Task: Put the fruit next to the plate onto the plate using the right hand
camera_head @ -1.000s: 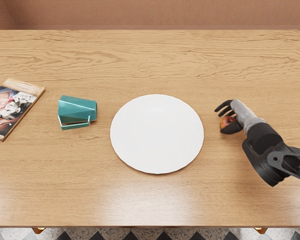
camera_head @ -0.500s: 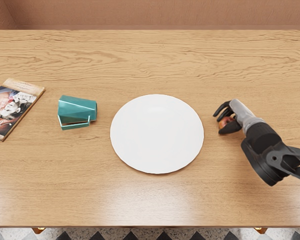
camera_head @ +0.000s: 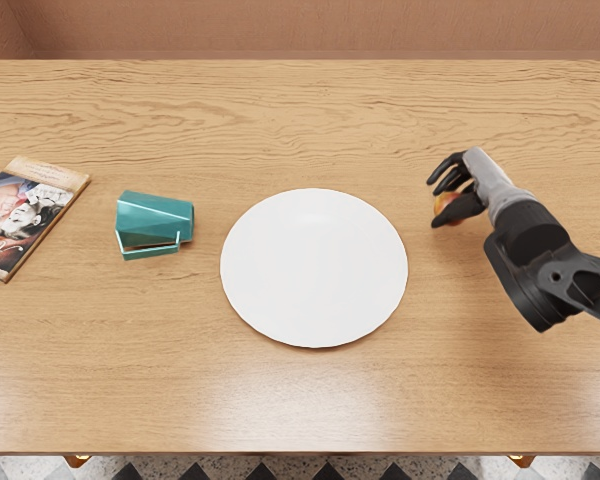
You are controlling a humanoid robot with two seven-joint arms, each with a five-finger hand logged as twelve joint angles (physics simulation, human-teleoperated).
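Robot hand (camera_head: 468,187), the right one, clenched around a small fruit (camera_head: 445,204), reddish with a yellow patch. Grips it between dark curled fingers (camera_head: 446,171) above and the thumb below, so only part of the fruit shows. Comes in from the right edge on a bulky dark grey arm (camera_head: 540,268), with a paler grey wrist and fingertips pointing left. Cannot tell whether the fruit touches the wooden bench (camera_head: 300,110) or hangs just above it.

Left of the robot hand and a little nearer the front edge: a round white plate (camera_head: 313,267), lying flat. Apart from the fingertips, with a strip of bare wood between its right rim and the fruit. Fruit off the plate, beside it, inside the grasp.

Farther left, past the plate and well apart from the robot hand: a teal cup (camera_head: 155,222) tipped on its side, thin handle toward the front edge. Farthest from the robot hand, close to the left end of the bench: a book (camera_head: 25,215), flat and at a slant, picture cover up. Cup between plate and book, touching neither.
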